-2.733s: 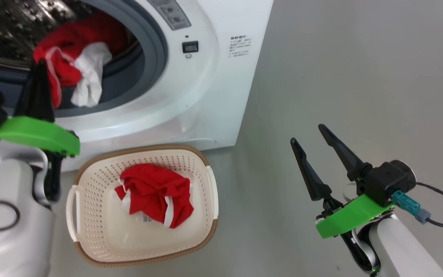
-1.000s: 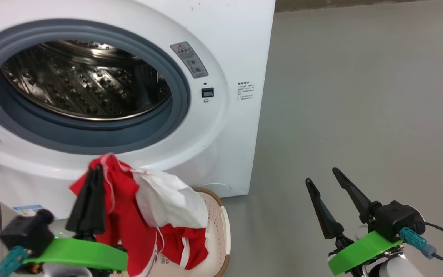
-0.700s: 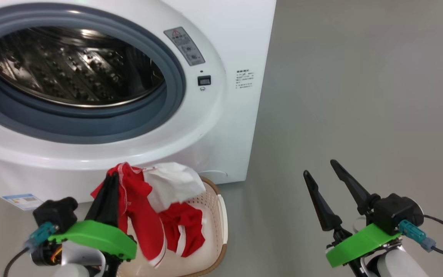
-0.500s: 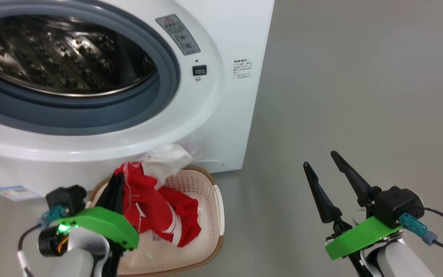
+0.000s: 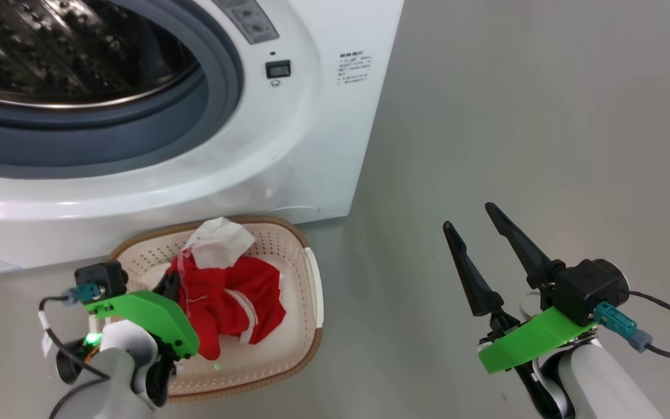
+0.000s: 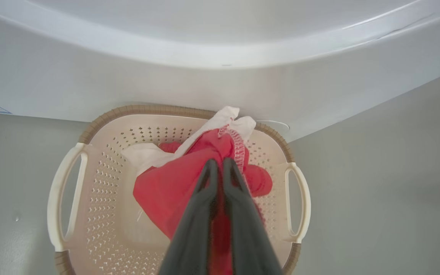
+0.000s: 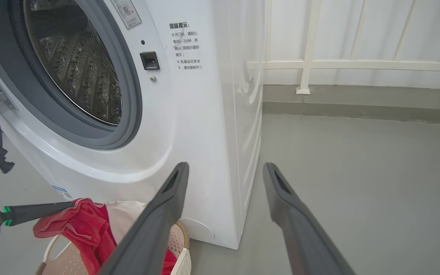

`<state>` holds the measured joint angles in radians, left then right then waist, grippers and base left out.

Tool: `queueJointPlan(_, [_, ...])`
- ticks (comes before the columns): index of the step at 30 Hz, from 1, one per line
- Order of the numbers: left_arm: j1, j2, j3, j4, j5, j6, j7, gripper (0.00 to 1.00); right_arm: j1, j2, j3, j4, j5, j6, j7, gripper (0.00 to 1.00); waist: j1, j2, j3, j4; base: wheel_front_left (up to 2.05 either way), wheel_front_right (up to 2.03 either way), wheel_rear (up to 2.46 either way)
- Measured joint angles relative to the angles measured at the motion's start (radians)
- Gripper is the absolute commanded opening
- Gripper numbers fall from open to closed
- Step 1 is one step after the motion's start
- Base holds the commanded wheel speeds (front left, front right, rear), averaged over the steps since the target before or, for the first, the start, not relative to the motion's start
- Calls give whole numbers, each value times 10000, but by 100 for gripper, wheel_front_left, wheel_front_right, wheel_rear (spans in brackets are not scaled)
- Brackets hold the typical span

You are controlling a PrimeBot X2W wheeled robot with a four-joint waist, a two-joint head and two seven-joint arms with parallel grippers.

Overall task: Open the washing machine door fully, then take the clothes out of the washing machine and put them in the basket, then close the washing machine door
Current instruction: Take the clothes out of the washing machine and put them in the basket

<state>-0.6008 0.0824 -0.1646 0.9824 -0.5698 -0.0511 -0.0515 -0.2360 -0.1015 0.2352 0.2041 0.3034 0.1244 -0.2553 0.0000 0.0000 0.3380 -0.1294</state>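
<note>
Head view: the washing machine takes the upper left, its mouth open, and the stretch of steel drum on show is bare of cloth. Just before its base stands the basket, and in it the clothes lie heaped, red with white trim, a white corner lying up at the rim on the machine side. The left claw is pinched tight on a fold of the uppermost red garment, low over the basket's left part. The right claw is spread wide with nothing in it, well off to the right.

The step in hand looks to be the drop. Done well, the fingers part fully while the cloth hangs inside the rim, then lift straight up, as thin fabric may cling to a finger and be dragged back out. That white corner could slip over the edge, so release toward the middle. The washing machine door is probably next.

The floor is smooth, grey and even, so a light basket could slide if nudged. The right wrist view has a white railing on a low kerb beyond the machine
</note>
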Motion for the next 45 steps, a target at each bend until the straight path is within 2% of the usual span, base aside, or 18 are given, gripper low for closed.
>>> queueJointPlan(8, [-1031, -35, -98, 1931, -35, -211, 150, 0, -261, 10, 105, 38, 0, 0, 0, 100, 0, 0, 573, -223, 0, 0, 0])
queueJointPlan(17, [-1777, -117, -316, 2786, -13, -293, 12, 0, -490, -36, 337, 8, 35, 0, 0, 100, 0, 0, 1201, -391, 0, 0, 0])
queueJointPlan(19, [-1836, -115, -339, 2865, 0, -290, -31, 18, -640, -36, 336, -6, 35, 0, 0, 100, 0, 0, 1317, -439, 0, 0, 0])
queueJointPlan(20, [-1845, -115, -345, 2895, 0, -290, -42, 33, -697, -35, 337, -6, 35, 0, 0, 100, 0, 0, 1366, -463, 0, 0, 0])
queueJointPlan(22, [-1860, -115, -380, 2951, 0, -290, -48, 49, -756, -31, 324, -4, 36, 0, 0, 100, 0, 0, 1450, -506, 0, 0, 0])
queueJointPlan(23, [-1867, -117, -410, 2972, 4, -290, -94, 100, -755, -27, 320, 4, 36, 0, 0, 100, 0, 0, 1483, -522, 0, 0, 0])
queueJointPlan(28, [-2043, -121, -556, 3041, 61, -301, -313, 100, -755, 40, 265, 63, 38, 0, 0, 100, 0, 0, 1513, -515, 0, 0, 0])
queueJointPlan(31, [-2094, -138, -612, 3043, 61, -460, -554, 100, -755, 77, 184, 142, 38, 0, 0, 100, 0, 0, 1433, -450, 0, 0, 0])
queueJointPlan(37, [-2089, -313, -723, 2968, 33, -652, -1421, 100, -755, 86, 86, 249, 36, 0, 0, 100, 0, 0, 1088, -296, 0, 0, 0])
queueJointPlan(45, [-1701, -314, -932, 2086, -121, -738, -1962, 100, -706, 69, 13, 370, 38, 0, 0, 100, 1, 0, 333, -36, 0, 0, 0])
